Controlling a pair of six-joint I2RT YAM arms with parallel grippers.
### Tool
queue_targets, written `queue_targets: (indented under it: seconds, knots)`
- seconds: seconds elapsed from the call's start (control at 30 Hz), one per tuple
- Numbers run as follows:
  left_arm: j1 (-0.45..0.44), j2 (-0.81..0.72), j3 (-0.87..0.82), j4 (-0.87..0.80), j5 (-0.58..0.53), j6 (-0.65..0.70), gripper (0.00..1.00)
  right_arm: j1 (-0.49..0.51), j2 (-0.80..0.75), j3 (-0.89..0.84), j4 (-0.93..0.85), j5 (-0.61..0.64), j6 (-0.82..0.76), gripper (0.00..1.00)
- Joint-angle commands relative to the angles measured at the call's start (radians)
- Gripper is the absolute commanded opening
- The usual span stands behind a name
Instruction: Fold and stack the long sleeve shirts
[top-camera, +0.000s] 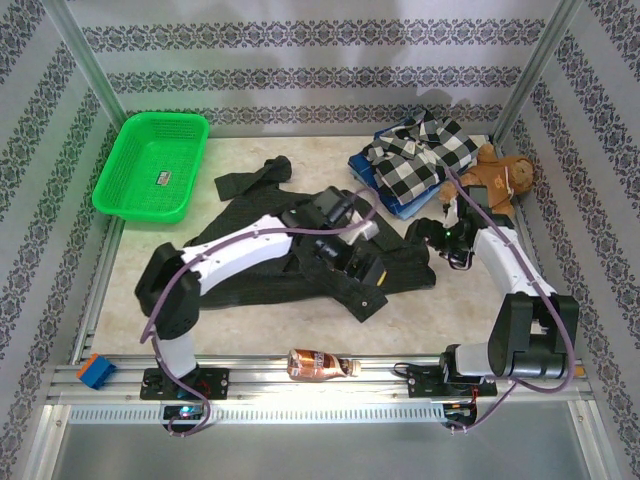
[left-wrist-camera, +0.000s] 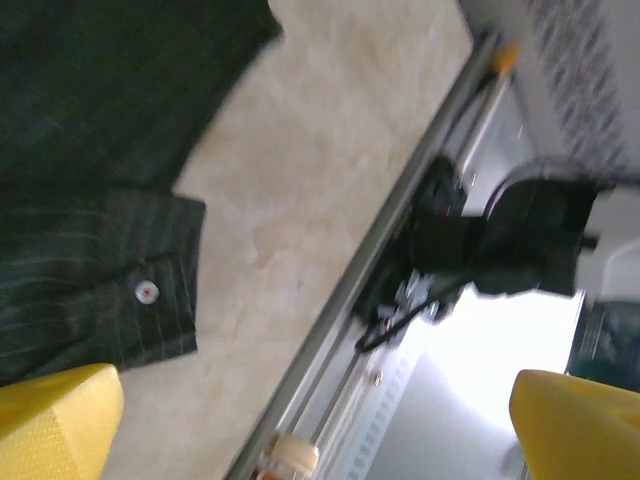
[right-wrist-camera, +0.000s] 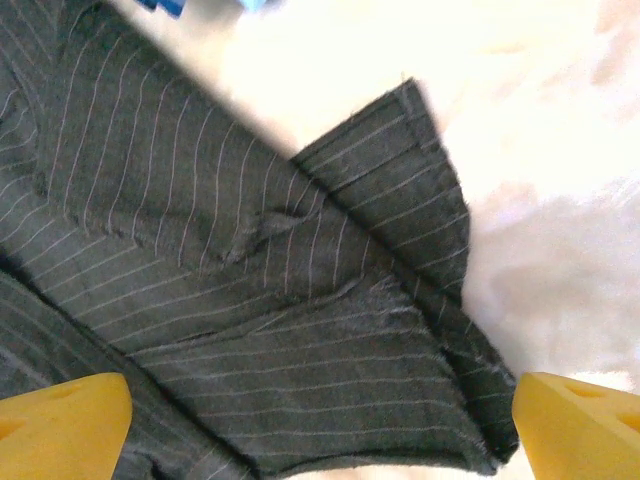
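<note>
Yellow fingertips (right-wrist-camera: 60, 420) of my right pincer (right-wrist-camera: 320, 435) spread wide, empty, over charcoal pinstripe shirt (right-wrist-camera: 250, 300) lying on counter (top-camera: 260, 330); left pincer (left-wrist-camera: 320, 440) likewise agape. Cloth soft, limp, light; I'd pinch buttoned cuff (left-wrist-camera: 130, 290) edge.

Charcoal pinstriped shirt (top-camera: 270, 288): unfolded and rumpled across the table centre, one sleeve trailing toward 5 o'clock, its cuff (left-wrist-camera: 140, 290) flat with a pale button. Black-and-white checked flannel (top-camera: 420, 160): at 2 o'clock, folded atop a blue garment (top-camera: 398, 208).
</note>
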Motion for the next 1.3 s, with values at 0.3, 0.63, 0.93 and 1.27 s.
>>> queue_targets:
  seconds: [0.3, 0.63, 0.93, 1.27]
  knots:
    - [0.462, -0.373, -0.150, -0.041, -0.362, -0.103, 1.00, 0.315, -0.098, -0.161, -0.105, -0.209, 0.096, 0.96]
    - [0.505, -0.289, -0.244, -0.021, -0.413, -0.095, 0.61, 0.544, 0.101, -0.174, -0.024, -0.134, 0.172, 0.87]
    - [0.505, -0.219, -0.282, 0.036, -0.443, -0.165, 0.55, 0.571, 0.257, -0.087, 0.025, 0.073, 0.242, 0.76]
    - [0.505, -0.363, -0.441, 0.110, -0.484, -0.249, 0.63, 0.591, 0.345, 0.020, 0.028, 0.125, 0.231, 0.23]
